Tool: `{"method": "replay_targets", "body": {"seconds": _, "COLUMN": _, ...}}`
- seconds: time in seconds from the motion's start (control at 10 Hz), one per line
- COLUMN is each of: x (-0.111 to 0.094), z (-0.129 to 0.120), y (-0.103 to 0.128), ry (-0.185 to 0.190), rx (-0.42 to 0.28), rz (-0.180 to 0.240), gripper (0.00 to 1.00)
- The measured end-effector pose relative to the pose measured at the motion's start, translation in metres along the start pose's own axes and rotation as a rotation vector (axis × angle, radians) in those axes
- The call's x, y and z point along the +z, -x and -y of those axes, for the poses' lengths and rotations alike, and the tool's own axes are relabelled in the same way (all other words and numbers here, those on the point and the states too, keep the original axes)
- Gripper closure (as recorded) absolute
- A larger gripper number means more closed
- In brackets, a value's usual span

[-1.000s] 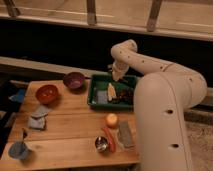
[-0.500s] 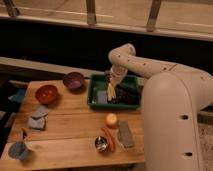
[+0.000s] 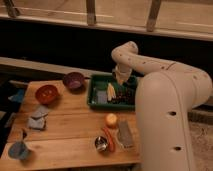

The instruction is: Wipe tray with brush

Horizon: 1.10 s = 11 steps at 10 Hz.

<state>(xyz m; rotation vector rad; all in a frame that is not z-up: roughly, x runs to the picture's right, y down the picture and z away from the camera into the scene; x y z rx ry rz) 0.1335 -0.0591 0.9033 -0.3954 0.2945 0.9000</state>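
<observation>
Arm (image 3: 165, 95) in pale cream fills the right side, its thick near segment rising from the lower right and a thinner link bending down over the back of the bench (image 3: 65, 132), a light wooden top of planks. Next in size is the tray (image 3: 97, 103), dark green and rectangular, lying at the bench's back right with its long axis running left to right. The hand (image 3: 121, 79) hangs over the tray's right half, close to the back wall; whether it is spread or pressed together, I cannot tell. In the tray's right part lies a dark patch that may be the brush (image 3: 126, 95), but its handle and the way it points cannot be made out. A grey piece (image 3: 101, 97) and a pale yellow piece (image 3: 111, 91) lie in the tray's left half. Left of the tray stands a purple bowl (image 3: 74, 80), then a red bowl (image 3: 46, 93) further left. Near the front edge lie a flat grey block (image 3: 125, 134), an orange round thing (image 3: 111, 119) and a small metal cup (image 3: 101, 143). No writing can be read anywhere
</observation>
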Motion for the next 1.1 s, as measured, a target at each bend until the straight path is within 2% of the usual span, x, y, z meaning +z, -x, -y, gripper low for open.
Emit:
{"method": "replay_targets", "body": {"seconds": 0.1, "x": 0.002, "z": -0.001, "y": 0.012, "ry": -0.008, "rx": -0.012, "rz": 0.002, "gripper": 1.00}}
{"method": "replay_targets", "body": {"seconds": 0.3, "x": 0.005, "z": -0.018, "y": 0.041, "ry": -0.003, "rx": -0.055, "rz": 0.022, "gripper": 1.00}}
{"method": "replay_targets", "body": {"seconds": 0.5, "x": 0.005, "z": -0.038, "y": 0.052, "ry": 0.021, "rx": -0.086, "rz": 0.042, "gripper": 1.00}}
{"method": "replay_targets", "body": {"seconds": 0.7, "x": 0.000, "z": -0.053, "y": 0.043, "ry": 0.039, "rx": -0.111, "rz": 0.048, "gripper": 1.00}}
{"method": "replay_targets", "body": {"seconds": 0.8, "x": -0.002, "z": -0.055, "y": 0.032, "ry": 0.032, "rx": -0.116, "rz": 0.037, "gripper": 1.00}}
{"method": "replay_targets", "body": {"seconds": 1.0, "x": -0.006, "z": -0.047, "y": 0.005, "ry": 0.015, "rx": -0.098, "rz": 0.012, "gripper": 1.00}}
{"method": "replay_targets", "body": {"seconds": 1.1, "x": -0.007, "z": -0.036, "y": -0.013, "ry": 0.000, "rx": -0.073, "rz": -0.006, "gripper": 1.00}}
